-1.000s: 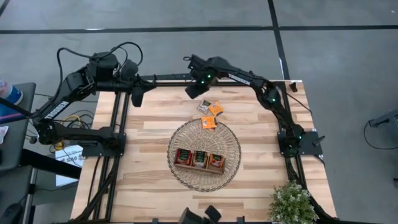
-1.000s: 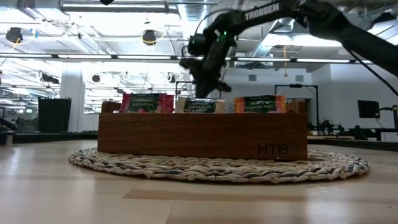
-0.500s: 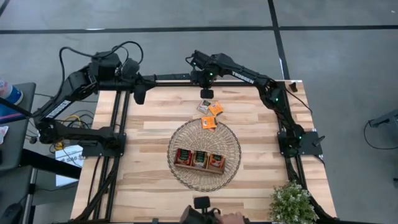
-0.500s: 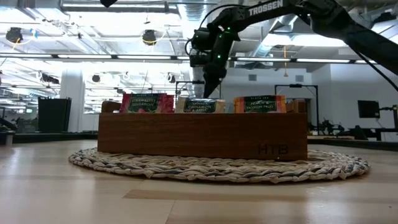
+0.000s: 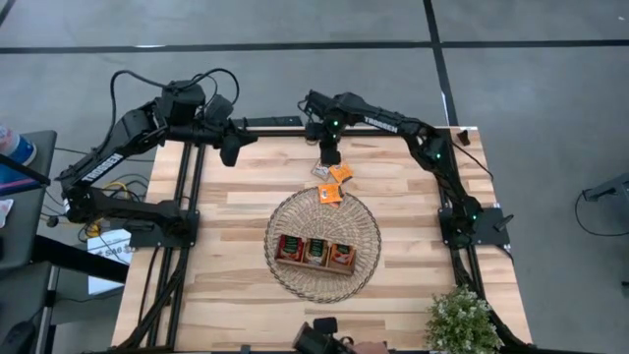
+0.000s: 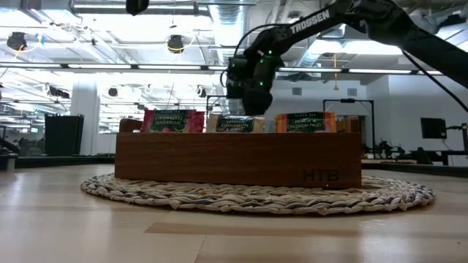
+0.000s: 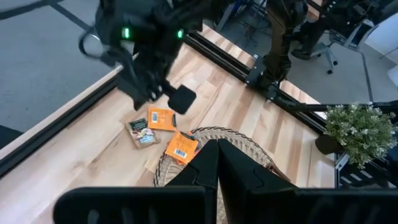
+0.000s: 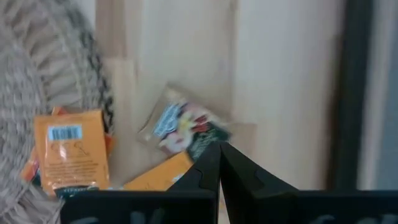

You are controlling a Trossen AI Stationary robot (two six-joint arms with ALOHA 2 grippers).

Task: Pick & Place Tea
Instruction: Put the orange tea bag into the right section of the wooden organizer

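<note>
Four loose tea sachets [image 5: 333, 179] lie on the tabletop [image 5: 413, 206] and on the edge of the wicker mat [image 5: 366, 258]. The right hand [image 5: 329, 154] hovers over them, fingers closed, empty. The sachets look light, thin and floppy; pinching a raised edge seems best.

An open-plan lab or office: exposed ceiling ducts [image 6: 146, 9], strip lights, grey concrete floor [image 5: 295, 20], office chair [image 7: 339, 28].

- Wicker mat [image 5: 366, 258] lying at the table's [image 5: 226, 295] middle.
- Wooden box [image 5: 316, 265] sitting on it.
- Potted plant [image 5: 460, 321] standing at the near right corner.
</note>
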